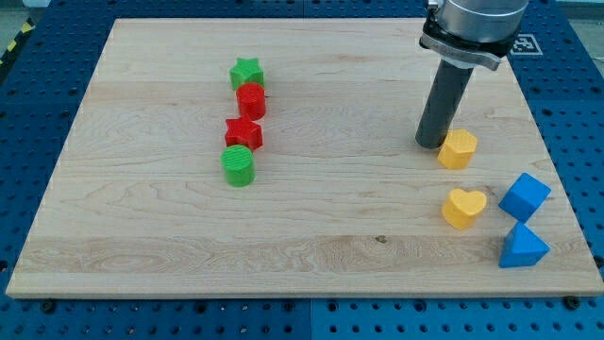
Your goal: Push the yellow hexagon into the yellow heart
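The yellow hexagon [458,149] lies on the wooden board at the view's right. The yellow heart [463,208] lies below it, a short gap apart. My tip [430,144] rests on the board just left of the yellow hexagon, touching or nearly touching its left side. The dark rod rises from there toward the view's top right.
A blue cube [524,197] and a blue triangle [521,247] lie right of the yellow heart, near the board's right edge [557,179]. A green star [246,73], red cylinder [251,100], red star [243,133] and green cylinder [239,164] form a column at centre-left.
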{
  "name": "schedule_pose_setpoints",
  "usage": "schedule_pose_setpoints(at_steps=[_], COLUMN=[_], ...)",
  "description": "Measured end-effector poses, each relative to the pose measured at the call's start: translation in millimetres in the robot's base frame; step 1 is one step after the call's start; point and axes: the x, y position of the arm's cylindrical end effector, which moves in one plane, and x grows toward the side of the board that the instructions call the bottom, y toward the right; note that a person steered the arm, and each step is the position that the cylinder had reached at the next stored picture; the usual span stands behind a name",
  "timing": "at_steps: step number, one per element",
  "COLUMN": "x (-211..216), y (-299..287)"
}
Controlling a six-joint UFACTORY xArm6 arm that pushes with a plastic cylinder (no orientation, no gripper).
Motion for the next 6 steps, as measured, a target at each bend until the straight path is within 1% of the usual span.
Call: schedule_pose_setpoints(at_steps=[1, 2, 4, 5, 6], x=[-23.1, -6.1, 47.7, 46.8, 47.5], y=[11.9, 20.8, 22.0, 24.2, 46.0])
